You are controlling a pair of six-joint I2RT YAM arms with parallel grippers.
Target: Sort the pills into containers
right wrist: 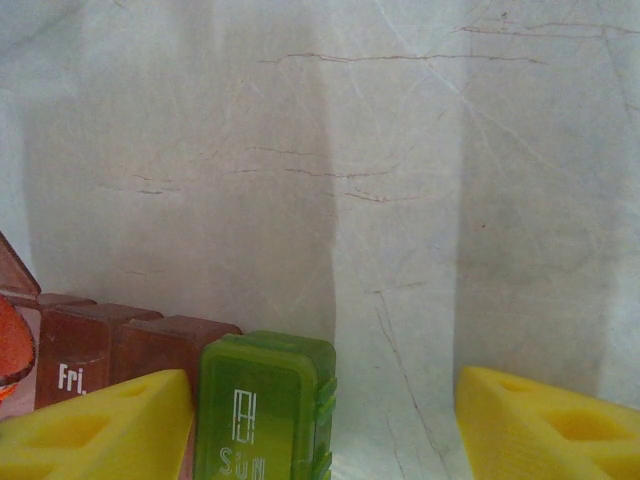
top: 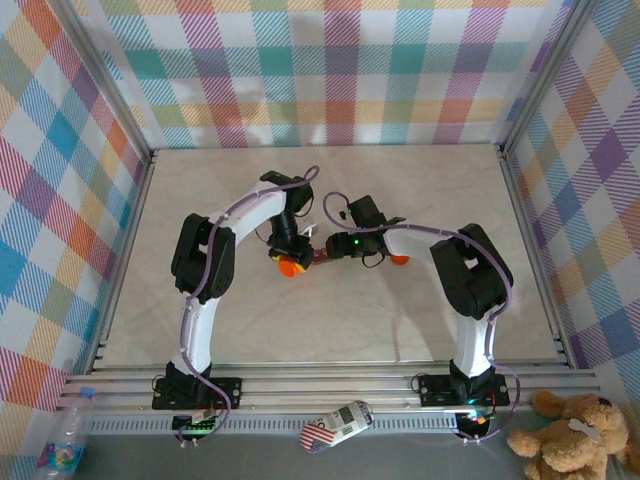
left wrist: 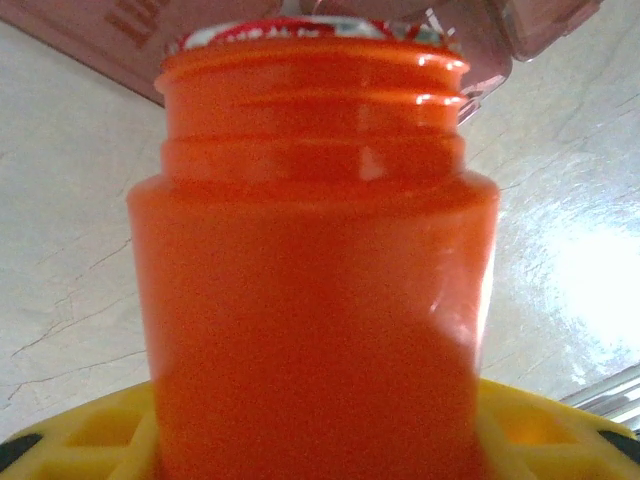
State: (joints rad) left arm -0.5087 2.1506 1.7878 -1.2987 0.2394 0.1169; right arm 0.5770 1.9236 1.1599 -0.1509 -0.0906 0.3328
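Left claw (left wrist: 320, 445) pinches the orange bottle (left wrist: 315, 260), its mouth at frame top near the containers (right wrist: 105, 345). Right claw (right wrist: 320, 388) is spread, straddling the green end compartment (right wrist: 265, 410) at lower left. Judged step: tipping-out, and next calls for a slow tilt with the strip steadied. The desk (right wrist: 400, 150) is open beyond, edges well apart.

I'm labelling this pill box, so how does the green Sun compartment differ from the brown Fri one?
Colour: the Sun compartment is bright green, the Fri compartment dark red-brown. Place: the Sun compartment is the end one, the Fri compartment sits further in, with one brown box between them. Marking: Sun has a tall printed mark above its name, Fri just its name. Both have white lettering and look closed.
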